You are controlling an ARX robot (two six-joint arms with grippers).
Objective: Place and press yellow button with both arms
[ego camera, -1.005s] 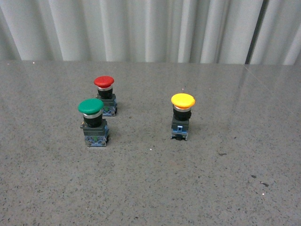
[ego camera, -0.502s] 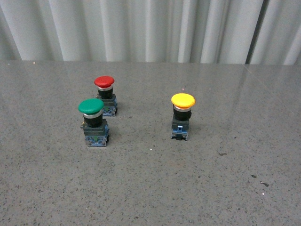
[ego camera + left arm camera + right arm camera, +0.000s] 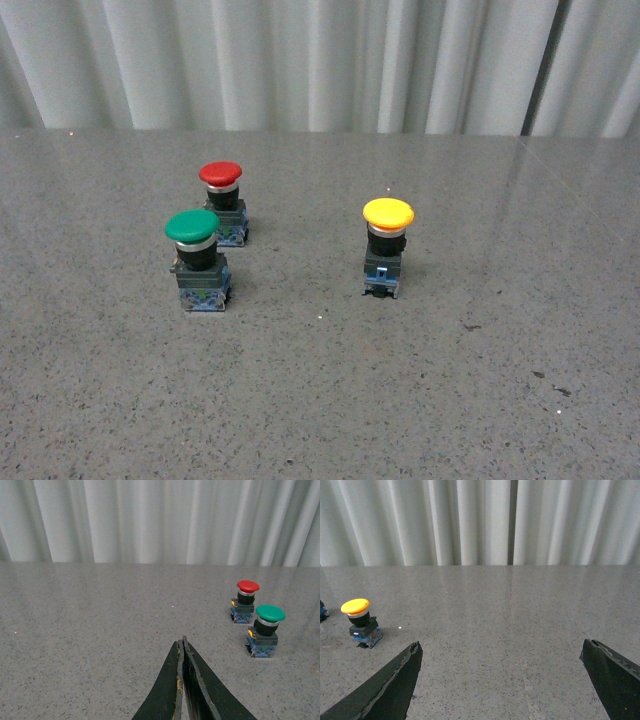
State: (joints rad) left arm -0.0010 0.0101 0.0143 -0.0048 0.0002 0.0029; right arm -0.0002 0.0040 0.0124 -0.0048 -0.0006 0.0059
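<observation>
Upright on the tabletop (image 3: pixel 320 400), well right of the green button (image 3: pixel 195 260), the yellow button (image 3: pixel 387 245) looks light, rigid and tippy, best gripped at its blocky base; the left end effector (image 3: pixel 183 647) is closed and empty, the right end effector (image 3: pixel 500 648) wide open, empty.

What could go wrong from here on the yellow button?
The yellow button stands free on a narrow base under a wide cap; an off-centre push or grab could tip it.
The left wrist view shows only the green button and red button, not the yellow one; the left gripper, shut, might head for the wrong cap.
The right gripper is wide open; closing askew could knock the button over.
</observation>
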